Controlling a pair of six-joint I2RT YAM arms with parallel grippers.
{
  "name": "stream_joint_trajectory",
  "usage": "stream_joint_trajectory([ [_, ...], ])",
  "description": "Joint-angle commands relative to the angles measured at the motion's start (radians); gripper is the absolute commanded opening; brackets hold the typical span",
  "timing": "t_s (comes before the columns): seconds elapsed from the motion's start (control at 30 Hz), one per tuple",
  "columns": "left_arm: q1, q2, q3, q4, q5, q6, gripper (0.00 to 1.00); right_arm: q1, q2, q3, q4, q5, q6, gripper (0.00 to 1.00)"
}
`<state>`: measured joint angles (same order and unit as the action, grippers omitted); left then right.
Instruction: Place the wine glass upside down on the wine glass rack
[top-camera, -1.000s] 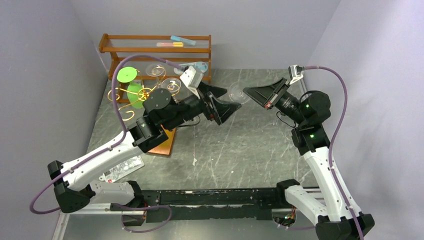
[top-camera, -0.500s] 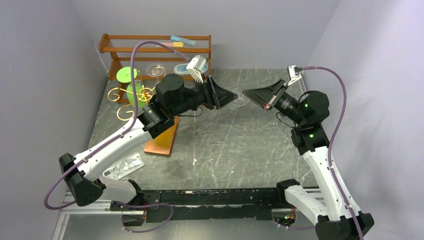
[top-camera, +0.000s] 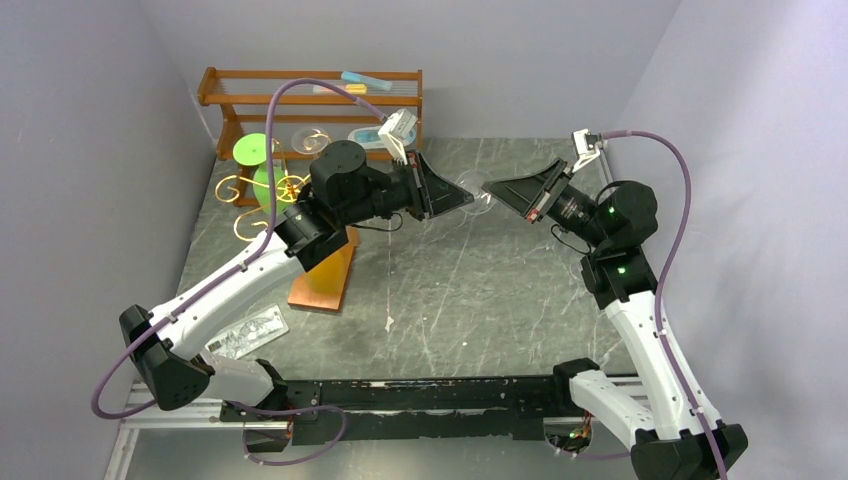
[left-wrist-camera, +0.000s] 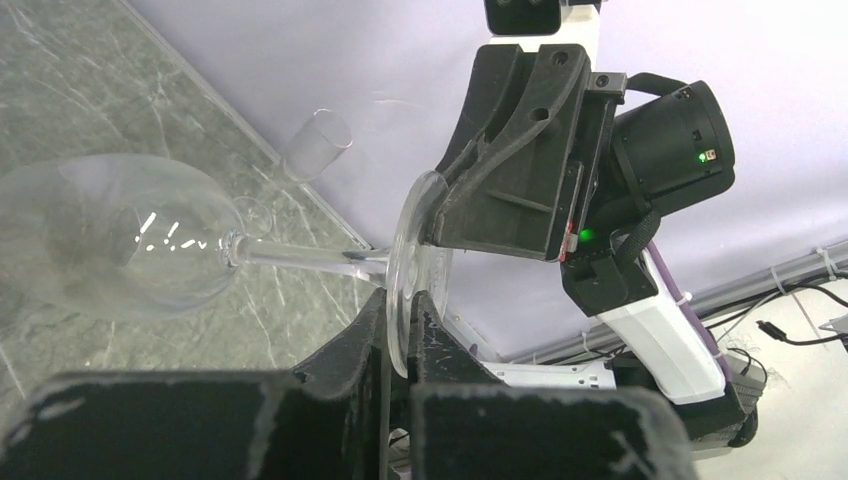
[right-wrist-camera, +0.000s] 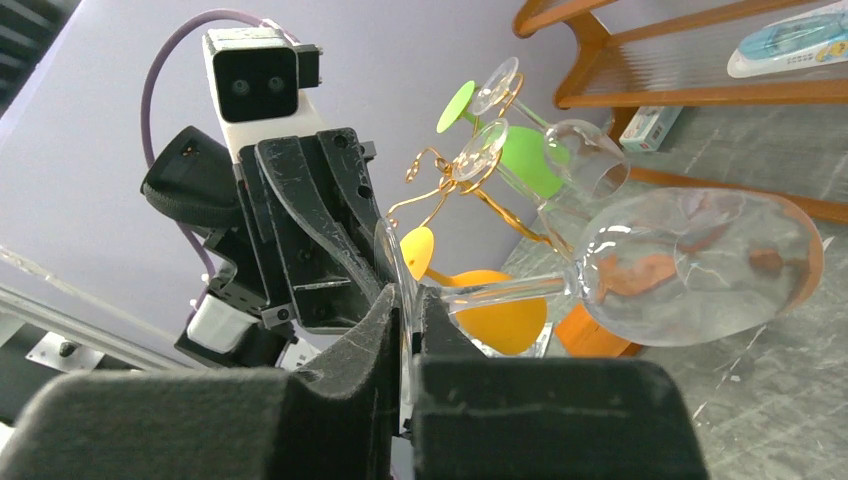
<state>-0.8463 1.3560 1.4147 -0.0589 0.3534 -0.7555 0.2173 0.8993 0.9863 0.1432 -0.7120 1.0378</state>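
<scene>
Top view: the left gripper (top-camera: 466, 198) and right gripper (top-camera: 489, 189) meet tip to tip above the table (top-camera: 480, 300), at about 12 o'clock from its centre. The clear wine glass (left-wrist-camera: 120, 240) is between them, off the surface, hanging upside down with the stem roughly upright. Left wrist view: the left fingers (left-wrist-camera: 350, 350) are pressed together on the edge of the glass's round foot. The bowl extends toward 9 o'clock in that frame, and the right gripper's black fingers sit against the foot's upper rim at about 1 o'clock. Right wrist view: the right fingers (right-wrist-camera: 365, 330) are likewise pinched on the foot, seen edge-on, with the bowl out toward 3 o'clock. So both tools clamp the same foot from opposite sides. The wine glass rack (top-camera: 322, 283), gold scroll wire on a copper-brown base, stands at about 9 o'clock on the table, well apart from the held glass. A green glass (top-camera: 254, 150) hangs on it. The wooden shelf (top-camera: 310, 75) is against the back wall at 11 o'clock.
</scene>
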Motion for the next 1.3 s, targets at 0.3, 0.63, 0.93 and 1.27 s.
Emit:
stream_joint_trajectory([
  [0.3,0.047,-0.071,0.042,0.01,0.1,0.002,0.05,0.001,-0.066,0.019,-0.046,0.099,-0.028,0.81],
  [0.63,0.159,-0.113,0.276,-0.201,-0.195,0.202,0.05,0.001,-0.113,0.005,-0.091,0.181,-0.043,0.86],
  [0.93,0.209,-0.139,0.394,-0.267,-0.736,0.423,0.05,0.001,-0.111,-0.013,-0.091,0.178,-0.038,0.85],
  [1.27,0.325,-0.123,0.381,-0.275,-1.114,0.582,0.05,0.001,-0.096,-0.036,-0.085,0.163,-0.034,0.84],
])
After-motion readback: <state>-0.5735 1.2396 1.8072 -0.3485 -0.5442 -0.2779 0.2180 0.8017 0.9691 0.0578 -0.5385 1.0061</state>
